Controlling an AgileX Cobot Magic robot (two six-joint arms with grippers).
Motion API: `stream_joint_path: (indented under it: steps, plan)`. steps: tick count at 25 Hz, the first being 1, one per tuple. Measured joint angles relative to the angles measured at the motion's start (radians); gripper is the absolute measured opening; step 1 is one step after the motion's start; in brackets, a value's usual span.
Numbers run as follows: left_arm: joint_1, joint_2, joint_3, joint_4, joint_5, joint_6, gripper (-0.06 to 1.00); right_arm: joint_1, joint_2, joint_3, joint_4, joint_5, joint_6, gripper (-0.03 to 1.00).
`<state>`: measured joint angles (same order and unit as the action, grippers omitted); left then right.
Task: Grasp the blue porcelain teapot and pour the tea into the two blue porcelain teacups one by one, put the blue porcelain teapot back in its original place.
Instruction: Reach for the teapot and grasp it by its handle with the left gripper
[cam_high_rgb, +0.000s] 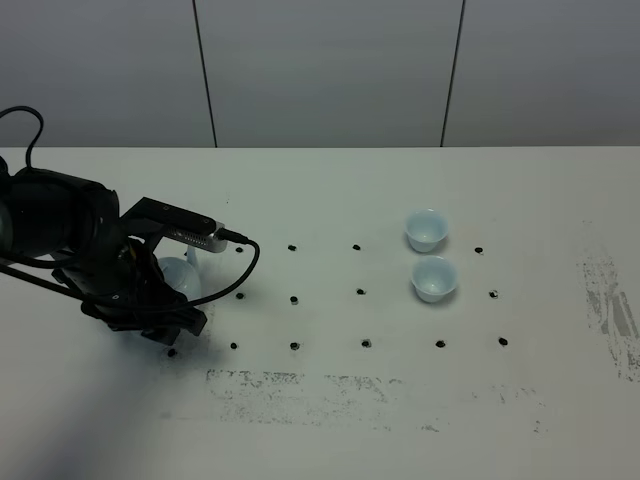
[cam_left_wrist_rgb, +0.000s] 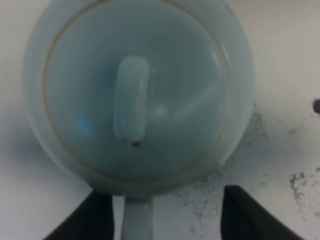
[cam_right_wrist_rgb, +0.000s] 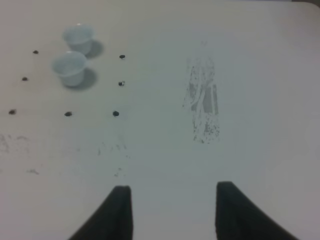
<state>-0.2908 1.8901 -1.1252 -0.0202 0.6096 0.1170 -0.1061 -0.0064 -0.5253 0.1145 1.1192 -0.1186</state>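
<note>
The blue porcelain teapot (cam_high_rgb: 181, 277) stands at the table's left, mostly hidden under my left arm (cam_high_rgb: 100, 255). The left wrist view looks straight down on its lid and knob (cam_left_wrist_rgb: 132, 97). My left gripper (cam_left_wrist_rgb: 165, 220) is open, and the teapot's handle (cam_left_wrist_rgb: 137, 220) rises between its fingers, close to one finger (cam_left_wrist_rgb: 92, 217). The two blue porcelain teacups (cam_high_rgb: 426, 229) (cam_high_rgb: 434, 279) stand upright side by side at the right centre. They also show in the right wrist view (cam_right_wrist_rgb: 78, 37) (cam_right_wrist_rgb: 70, 67). My right gripper (cam_right_wrist_rgb: 172, 210) is open and empty over bare table, far from the cups.
The white table (cam_high_rgb: 330, 410) has rows of small black dots (cam_high_rgb: 361, 291) and scuffed grey patches along the front (cam_high_rgb: 300, 385) and at the right (cam_high_rgb: 610, 310). A grey panelled wall (cam_high_rgb: 320, 70) runs behind it. A cable (cam_high_rgb: 245, 265) loops off the left wrist.
</note>
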Motion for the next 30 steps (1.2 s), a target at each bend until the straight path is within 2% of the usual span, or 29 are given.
stream_joint_path:
  steps: [3, 5, 7, 30]
  plan:
    - [0.000, 0.001, 0.000, 0.000, 0.000, 0.000, 0.28, 0.000, 0.000, 0.000, 0.000, 0.000, 0.000, 0.37]
    - [0.000, 0.001, 0.000, 0.002, 0.000, -0.002, 0.13, 0.000, 0.000, 0.000, 0.000, 0.000, 0.000, 0.37]
    - [0.000, 0.001, 0.000, 0.005, -0.006, -0.002, 0.05, 0.000, 0.000, 0.000, 0.000, 0.000, 0.000, 0.37]
    - [0.000, -0.012, 0.000, 0.005, -0.063, 0.129, 0.04, 0.000, 0.000, 0.000, 0.000, 0.000, 0.000, 0.37]
